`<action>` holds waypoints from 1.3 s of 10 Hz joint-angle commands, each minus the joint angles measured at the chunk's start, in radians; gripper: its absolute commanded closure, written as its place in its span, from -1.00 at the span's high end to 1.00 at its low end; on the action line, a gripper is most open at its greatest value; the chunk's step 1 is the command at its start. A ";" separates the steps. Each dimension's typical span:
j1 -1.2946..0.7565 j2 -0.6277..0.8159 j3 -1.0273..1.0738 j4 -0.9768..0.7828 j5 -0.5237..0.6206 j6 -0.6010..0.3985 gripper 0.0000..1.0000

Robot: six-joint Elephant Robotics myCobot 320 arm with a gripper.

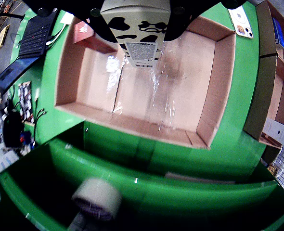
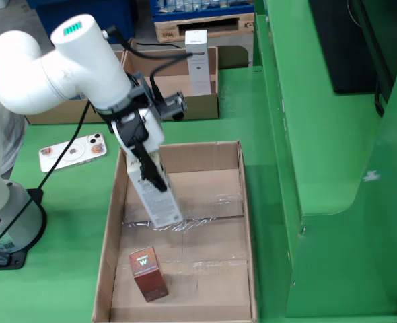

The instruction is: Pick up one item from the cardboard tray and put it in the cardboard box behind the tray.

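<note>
Your fingers (image 2: 147,167) are clamped on the tall white carton (image 2: 157,195), one black finger on each broad side of it, and you can see the same grip in the view that rides on the gripper, where the dark fingers (image 1: 97,21) flank the carton (image 1: 138,31) at twelve o'clock and its black cow-patch print and barcode label face the lens. In the view from the side the carton hangs tilted, its top leaning toward eleven o'clock, its lower end down inside the cardboard tray (image 2: 111,229); you cannot tell from either view whether that end touches the tray floor or sits just above it. A strip of clear tape (image 2: 205,202) runs across the tray floor just beside the carton's lower end. A small dark red box (image 2: 148,274) stands upright on the tray floor at six o'clock from the carton, well apart from it. Beyond the tray, at twelve o'clock in the view from the side, the cardboard box (image 2: 185,106) sits on the green desk (image 2: 70,202) with another tall white carton (image 2: 198,62) standing upright in it. A phone (image 2: 72,152) lies flat on the desk at nine o'clock from the fingers. In the view that rides on the gripper a roll of tape (image 1: 97,198) lies at seven o'clock.
</note>
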 commanded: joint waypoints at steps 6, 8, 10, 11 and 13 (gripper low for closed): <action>0.087 0.089 0.340 0.232 -0.089 -0.063 -1.00; 0.088 0.066 0.341 0.272 -0.105 -0.078 -1.00; 0.088 0.066 0.340 0.272 -0.105 -0.078 -1.00; 0.088 0.066 0.341 0.272 -0.105 -0.078 -1.00; 0.088 0.066 0.341 0.272 -0.105 -0.078 -1.00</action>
